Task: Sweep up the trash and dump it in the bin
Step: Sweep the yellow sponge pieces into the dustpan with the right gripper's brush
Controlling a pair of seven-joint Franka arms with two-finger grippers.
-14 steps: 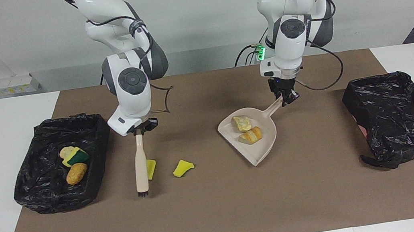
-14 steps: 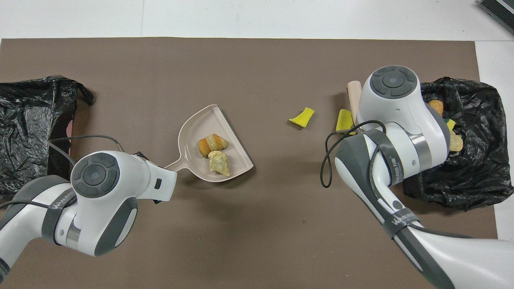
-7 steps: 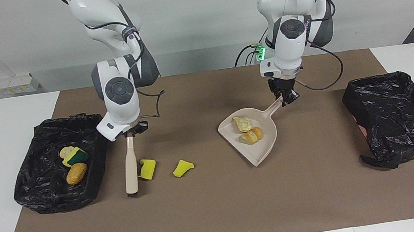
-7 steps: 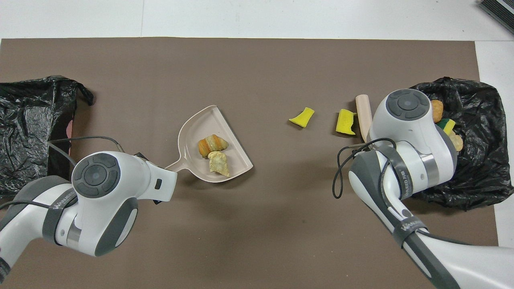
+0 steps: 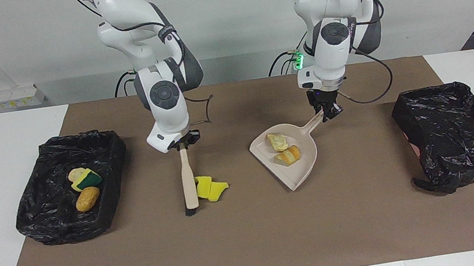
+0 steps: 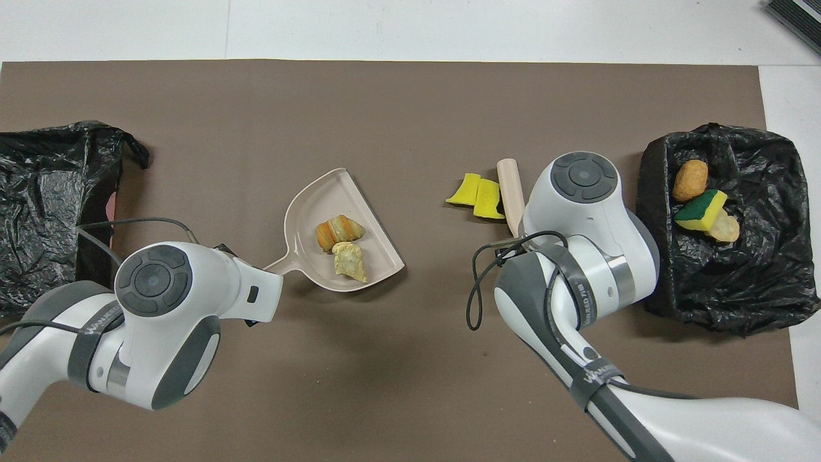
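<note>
- Your right gripper (image 5: 182,143) pinches the brush (image 5: 187,181), its bristles touching two yellow sponge pieces (image 5: 210,188).
- Your left gripper (image 5: 328,112) clamps the dustpan (image 5: 303,160) handle.

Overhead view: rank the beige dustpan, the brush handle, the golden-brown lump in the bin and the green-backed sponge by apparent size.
1. Beige plastic dustpan, clearly largest.
2. Pale brush handle, though the right arm hides part of it.
3. Green-backed yellow sponge and golden-brown oval lump in the black-lined bin: too alike to rank.

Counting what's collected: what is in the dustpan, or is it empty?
Not empty: the dustpan holds two pieces of trash, a pale chunk and a striped golden one.
</note>
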